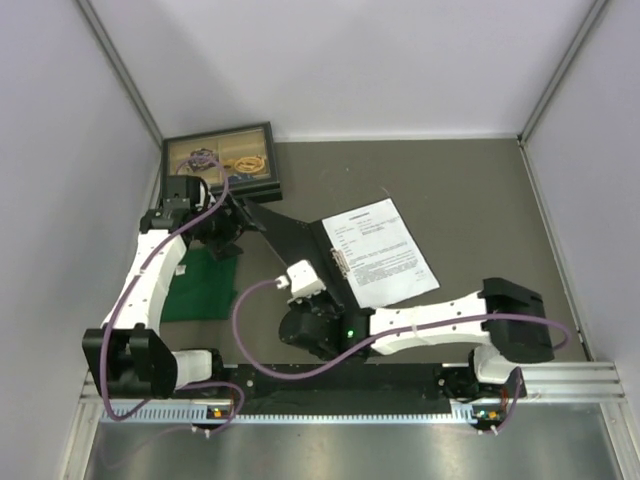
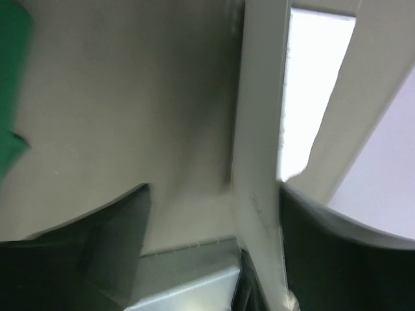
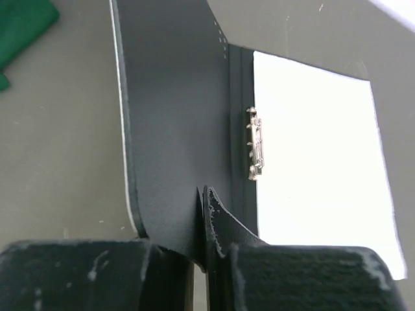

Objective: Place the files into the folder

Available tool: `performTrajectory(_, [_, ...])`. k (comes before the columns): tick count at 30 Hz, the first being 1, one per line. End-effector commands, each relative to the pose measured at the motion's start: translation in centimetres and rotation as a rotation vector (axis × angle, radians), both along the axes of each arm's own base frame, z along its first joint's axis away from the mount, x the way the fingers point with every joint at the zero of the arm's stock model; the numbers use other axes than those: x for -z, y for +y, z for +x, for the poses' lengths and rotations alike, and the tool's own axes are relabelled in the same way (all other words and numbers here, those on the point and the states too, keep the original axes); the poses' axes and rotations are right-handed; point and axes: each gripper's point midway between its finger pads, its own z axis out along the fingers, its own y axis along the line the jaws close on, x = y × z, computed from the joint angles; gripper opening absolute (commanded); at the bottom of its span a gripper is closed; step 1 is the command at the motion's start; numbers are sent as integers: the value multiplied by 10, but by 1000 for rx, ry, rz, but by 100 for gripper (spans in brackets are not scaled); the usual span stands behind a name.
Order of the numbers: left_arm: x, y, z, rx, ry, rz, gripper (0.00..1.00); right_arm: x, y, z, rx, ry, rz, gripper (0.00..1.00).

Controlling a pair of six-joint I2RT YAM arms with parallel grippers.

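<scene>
Top external view: the open black-lined white folder (image 1: pixel 285 235) lies mid-bench, with a printed white paper sheet (image 1: pixel 385 250) on its right half. The right gripper (image 3: pixel 204 201) pinches the near edge of its left half. The left gripper (image 1: pixel 225 232) is at the folder's far-left corner; its jaws are open.

The folder (image 1: pixel 285 235) is matt black inside, with a thin white line along its edge and a silvery metal clip (image 3: pixel 255 144). The paper (image 1: pixel 385 250) is white, printed with lines of small black text. Near the left edge of the grey-brown bench (image 1: pixel 470 190) is a plain green cloth (image 1: pixel 200 285). At the far left corner, a black-framed box (image 1: pixel 222 160) shows tan and yellow under its glass. The arms (image 1: pixel 430 325) are white with black joints and purple cables (image 1: pixel 236 320).
</scene>
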Motion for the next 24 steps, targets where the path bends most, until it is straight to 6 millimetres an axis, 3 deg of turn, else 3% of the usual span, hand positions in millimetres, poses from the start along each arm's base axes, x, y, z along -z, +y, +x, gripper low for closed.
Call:
performTrajectory(1, [-49, 46, 19, -41, -227, 279, 90, -3, -55, 23, 192, 135, 170, 0])
performTrajectory(3, [-59, 59, 21, -55, -267, 358, 94, 12, -65, 29, 180, 220, 217, 0])
performTrajectory(4, [-64, 63, 21, -67, -289, 378, 94, 4, -71, 30, 177, 243, 275, 0])
performTrajectory(6, [-68, 68, 22, -80, -316, 405, 94, 23, -85, 42, 182, 354, 338, 0])
performTrajectory(7, [-64, 68, 21, -79, -318, 406, 95, 18, -91, 49, 184, 384, 410, 0])
performTrajectory(8, [-63, 67, 21, -77, -320, 402, 95, 37, -103, 50, 191, 435, 418, 0])
performTrajectory(9, [-59, 66, 22, -73, -319, 400, 95, 35, -104, 66, 171, 494, 536, 0])
performTrajectory(14, [-39, 54, 28, -23, -287, 345, 95, 59, -147, 93, 199, 646, 704, 0])
performTrajectory(15, [-33, 52, 30, -15, -271, 333, 95, 59, -166, 110, 247, 645, 730, 0])
performTrajectory(16, [-31, 50, 32, -8, -273, 321, 95, 55, -174, 125, 255, 637, 768, 0])
performTrajectory(18, [-23, 43, 33, 13, -261, 285, 95, 74, -181, 135, 248, 735, 796, 0])
performTrajectory(19, [-21, 41, 33, 20, -257, 276, 95, 72, -203, 158, 297, 725, 842, 0])
performTrajectory(20, [-21, 37, 35, 29, -263, 262, 94, 95, -203, 157, 300, 833, 856, 1])
performTrajectory(21, [-19, 36, 35, 34, -258, 260, 94, 102, -211, 165, 314, 863, 886, 4])
performTrajectory(22, [-18, 35, 35, 41, -254, 262, 94, 100, -224, 182, 320, 848, 934, 16])
performTrajectory(24, [-19, 30, 34, 67, -270, 287, 94, 120, -230, 183, 325, 932, 984, 36])
